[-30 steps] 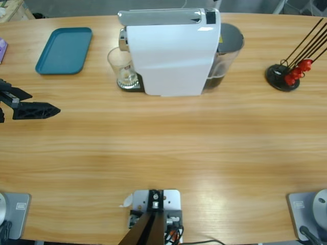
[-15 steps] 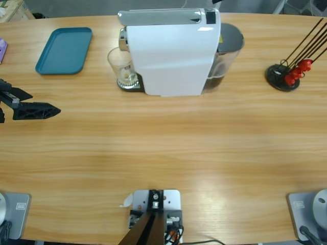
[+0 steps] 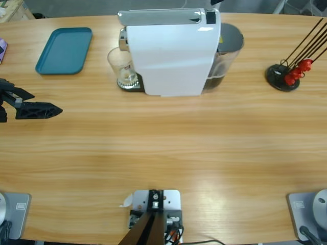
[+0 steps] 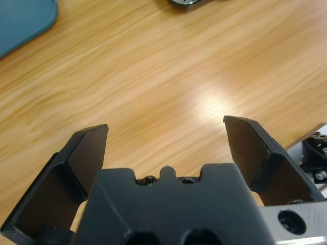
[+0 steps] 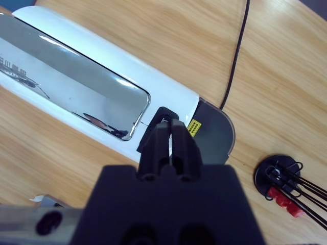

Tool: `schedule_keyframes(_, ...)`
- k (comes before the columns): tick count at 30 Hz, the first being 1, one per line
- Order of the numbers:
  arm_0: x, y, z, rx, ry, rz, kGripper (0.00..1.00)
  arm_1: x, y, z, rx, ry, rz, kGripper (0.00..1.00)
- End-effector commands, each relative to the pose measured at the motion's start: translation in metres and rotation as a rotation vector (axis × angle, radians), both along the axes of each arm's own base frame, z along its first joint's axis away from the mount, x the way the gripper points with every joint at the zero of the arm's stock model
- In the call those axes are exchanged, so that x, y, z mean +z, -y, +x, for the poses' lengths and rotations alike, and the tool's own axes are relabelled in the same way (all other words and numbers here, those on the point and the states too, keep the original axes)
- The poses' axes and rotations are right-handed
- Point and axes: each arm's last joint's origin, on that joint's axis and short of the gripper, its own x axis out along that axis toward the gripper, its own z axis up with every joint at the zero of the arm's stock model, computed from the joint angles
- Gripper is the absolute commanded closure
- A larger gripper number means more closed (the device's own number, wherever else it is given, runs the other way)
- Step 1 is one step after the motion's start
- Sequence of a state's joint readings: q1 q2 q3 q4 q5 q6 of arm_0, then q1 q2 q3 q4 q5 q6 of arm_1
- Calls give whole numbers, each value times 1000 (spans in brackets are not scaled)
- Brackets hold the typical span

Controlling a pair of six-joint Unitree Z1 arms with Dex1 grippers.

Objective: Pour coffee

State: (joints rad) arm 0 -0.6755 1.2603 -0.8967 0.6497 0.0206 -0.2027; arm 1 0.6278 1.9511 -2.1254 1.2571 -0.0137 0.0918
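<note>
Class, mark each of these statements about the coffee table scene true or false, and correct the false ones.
1. The clear glass cup stands beside the white coffee machine. True.
2. The left gripper holds the cup. False: it is open over bare table.
3. The teal rectangular tray carries the cup. False: nothing lies on it.
4. The right gripper is shut above the machine. True.
5. The black stand with red-tipped rods sits right of the machine. True.

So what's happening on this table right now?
A white coffee machine stands on the table with a clear glass under its spout. The right gripper, jaws shut, hangs just above the machine's top near its rear, touching nothing that I can confirm. The left gripper waits open and empty over bare wood at the table's left edge, below a teal tray.
</note>
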Motion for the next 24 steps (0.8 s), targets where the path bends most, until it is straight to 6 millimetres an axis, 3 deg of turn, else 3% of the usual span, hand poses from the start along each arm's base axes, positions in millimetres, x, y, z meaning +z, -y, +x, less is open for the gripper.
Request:
schedule_keyframes(1,-17,3,0,-24,-49,36,13,-30,-14,11,29,-69,-37,1000)
schedule_keyframes(17,-17,3,1,-25,-51,38,13,-40,-15,13,29,-85,-48,1000)
schedule_keyframes(24,-18,3,0,-25,-53,40,13,-50,-8,-1,32,-114,-66,1000)
